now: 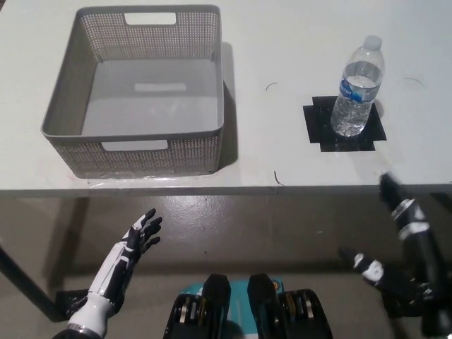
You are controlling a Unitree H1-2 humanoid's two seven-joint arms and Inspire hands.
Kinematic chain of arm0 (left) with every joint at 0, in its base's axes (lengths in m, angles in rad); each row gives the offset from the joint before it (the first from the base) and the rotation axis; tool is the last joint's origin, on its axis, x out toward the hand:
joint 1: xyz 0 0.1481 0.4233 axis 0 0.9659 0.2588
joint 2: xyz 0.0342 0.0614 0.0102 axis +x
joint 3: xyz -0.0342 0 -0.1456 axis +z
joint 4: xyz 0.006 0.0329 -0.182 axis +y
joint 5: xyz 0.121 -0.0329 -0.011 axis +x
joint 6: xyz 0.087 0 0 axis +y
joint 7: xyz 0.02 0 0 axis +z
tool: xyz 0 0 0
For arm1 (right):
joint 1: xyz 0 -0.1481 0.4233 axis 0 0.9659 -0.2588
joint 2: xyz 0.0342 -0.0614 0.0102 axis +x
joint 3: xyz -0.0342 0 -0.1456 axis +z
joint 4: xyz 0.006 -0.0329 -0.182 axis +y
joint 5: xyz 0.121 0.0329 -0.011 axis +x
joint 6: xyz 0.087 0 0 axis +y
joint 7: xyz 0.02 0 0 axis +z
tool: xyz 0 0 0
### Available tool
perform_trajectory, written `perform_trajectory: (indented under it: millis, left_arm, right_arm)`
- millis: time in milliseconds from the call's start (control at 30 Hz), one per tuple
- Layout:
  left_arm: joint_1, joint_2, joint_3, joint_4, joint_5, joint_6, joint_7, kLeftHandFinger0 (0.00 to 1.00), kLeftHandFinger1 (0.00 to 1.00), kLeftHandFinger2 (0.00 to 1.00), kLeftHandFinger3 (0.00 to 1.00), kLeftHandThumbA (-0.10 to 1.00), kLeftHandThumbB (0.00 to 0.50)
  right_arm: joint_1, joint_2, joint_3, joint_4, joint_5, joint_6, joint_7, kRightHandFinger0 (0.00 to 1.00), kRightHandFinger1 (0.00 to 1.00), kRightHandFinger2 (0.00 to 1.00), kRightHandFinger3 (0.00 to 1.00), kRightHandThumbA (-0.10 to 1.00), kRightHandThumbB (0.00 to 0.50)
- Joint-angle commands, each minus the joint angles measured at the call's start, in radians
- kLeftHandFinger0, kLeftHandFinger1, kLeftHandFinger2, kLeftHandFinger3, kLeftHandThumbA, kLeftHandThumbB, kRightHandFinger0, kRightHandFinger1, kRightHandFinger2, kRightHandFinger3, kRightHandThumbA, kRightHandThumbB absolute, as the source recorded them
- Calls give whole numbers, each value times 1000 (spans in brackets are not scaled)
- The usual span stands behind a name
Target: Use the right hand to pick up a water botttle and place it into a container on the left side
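standing upright on black tape (346, 124), bottle (357, 87) is found beyond open, empty right hand (399, 247); basket (134, 150) far left.

My right hand (406, 247) is held up in front of the near edge of the table (282, 56), with nothing in it. Ahead of it and slightly to its left, the water bottle (358, 88) stands upright on a tape patch (321, 127) (well onto the tabletop). Far to the left of my right hand sits the basket (205, 152), beyond my left hand (134, 247), which is in front of the table edge too.
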Motion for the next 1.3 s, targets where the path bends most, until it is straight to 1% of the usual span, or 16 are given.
perform_trajectory:
  millis: [0,67,200,267,333,433,567,633,667,700,733,767,833,867,1000,1267]
  left_arm:
    - [-4,10,7,-9,-11,-50,-14,1000,1000,1000,1000,994,147]
    - [-4,10,7,-9,-10,-48,-13,1000,1000,1000,1000,1000,153]
    - [-2,9,7,-18,-13,-37,-13,1000,1000,1000,1000,1000,151]
    - [-3,9,6,-13,-11,-47,-14,1000,1000,1000,1000,1000,146]
    - [-4,9,6,-7,-11,-49,-13,1000,1000,1000,1000,1000,155]
    - [1,5,8,-4,-11,-55,-9,1000,1000,1000,1000,1000,151]
    - [3,5,8,-13,-19,-42,-13,1000,1000,1000,1000,1000,152]
    - [4,3,8,-1,-27,-53,-18,1000,1000,1000,1000,1000,161]
    - [4,3,9,0,-29,-55,-19,1000,1000,1000,1000,1000,163]
    - [4,3,8,1,-23,-56,-16,1000,1000,1000,1000,1000,166]
    - [3,2,8,3,-25,-57,-16,1000,1000,1000,1000,1000,168]
    - [4,2,9,2,-26,-56,-17,1000,1000,1000,1000,1000,168]
    - [6,1,9,-3,-29,-52,-18,1000,1000,1000,1000,1000,159]
    - [7,0,10,-6,-29,-47,-15,1000,1000,1000,1000,1000,171]
    - [4,4,6,-6,-19,-51,-16,1000,1000,1000,1000,1000,165]
    - [1,-1,9,-6,-47,-48,-30,1000,1000,1000,1000,982,163]
  right_arm:
    - [-103,-10,-61,-36,30,84,-42,1000,1000,1000,1000,1000,419]
    - [-141,-6,-79,-25,29,101,-51,1000,1000,1000,1000,1000,429]
    - [-225,-9,-112,28,43,128,-58,1000,1000,1000,1000,1000,363]
    - [-261,-14,-122,49,72,175,-48,1000,1000,1000,1000,1000,356]
    - [-313,-28,-132,106,47,212,-52,1000,1000,1000,1000,1000,384]
    - [-388,-41,-142,207,34,221,-63,1000,1000,1000,1000,1000,398]
    - [-474,-60,-148,333,18,263,-80,1000,1000,1000,1000,1000,383]
    - [-547,-78,-154,470,10,273,-101,1000,1000,1000,1000,1000,443]
    - [-556,-79,-154,487,8,273,-104,1000,1000,1000,1000,1000,417]
    - [-594,-89,-151,563,7,257,-104,1000,1000,1000,1000,1000,480]
    - [-613,-93,-149,597,7,251,-105,1000,1000,1000,1000,1000,490]
    - [-623,-94,-148,614,6,253,-108,1000,1000,1000,1000,1000,459]
    - [-651,-93,-147,652,6,272,-119,1000,1000,1000,1000,1000,498]
    - [-672,-98,-139,679,-9,295,-129,1000,1000,1000,1000,1000,500]
    - [-720,-105,-125,755,-30,304,-150,1000,1000,1000,1000,1000,500]
    - [-851,-103,-115,987,-2,221,-143,1000,1000,1000,1000,1000,500]
